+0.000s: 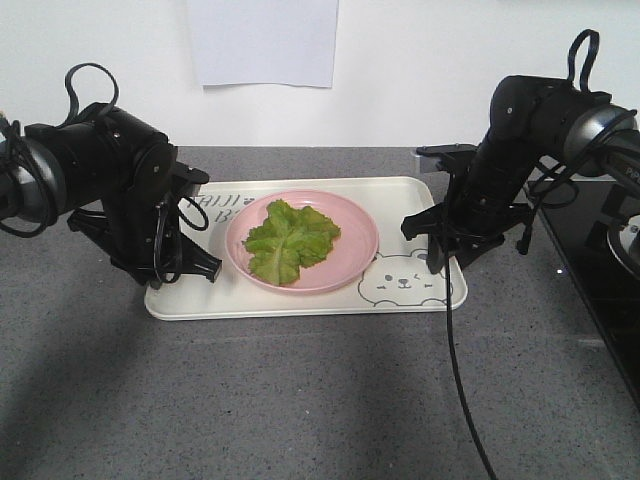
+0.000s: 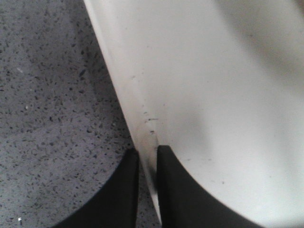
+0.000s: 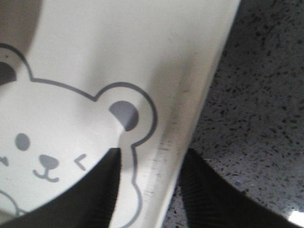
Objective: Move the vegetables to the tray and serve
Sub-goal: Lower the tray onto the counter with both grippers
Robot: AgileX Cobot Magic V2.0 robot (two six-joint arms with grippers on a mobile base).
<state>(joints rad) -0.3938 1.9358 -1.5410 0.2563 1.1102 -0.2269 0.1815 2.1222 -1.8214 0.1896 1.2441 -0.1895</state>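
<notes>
Tray: the cream rectangular plastic tray (image 1: pixel 400 305) with a grey winking bear drawing is laid flat on the speckled grey stone counter (image 1: pixel 300 400).
Plate: a round pink plate (image 1: pixel 355 255) is set on the tray, near its middle.
Vegetables: the crinkly bright green lettuce leaf (image 1: pixel 290 240) is spread on the plate, so it is borne by the tray.
Left gripper (image 2: pixel 148 187): the tray's left rim is pinched between its two black fingers, one on either side, with only a narrow gap.
Right gripper (image 3: pixel 149 190): the tray's right rim, beside the bear's ear, is straddled by its fingers; contact with the rim cannot be told.
</notes>
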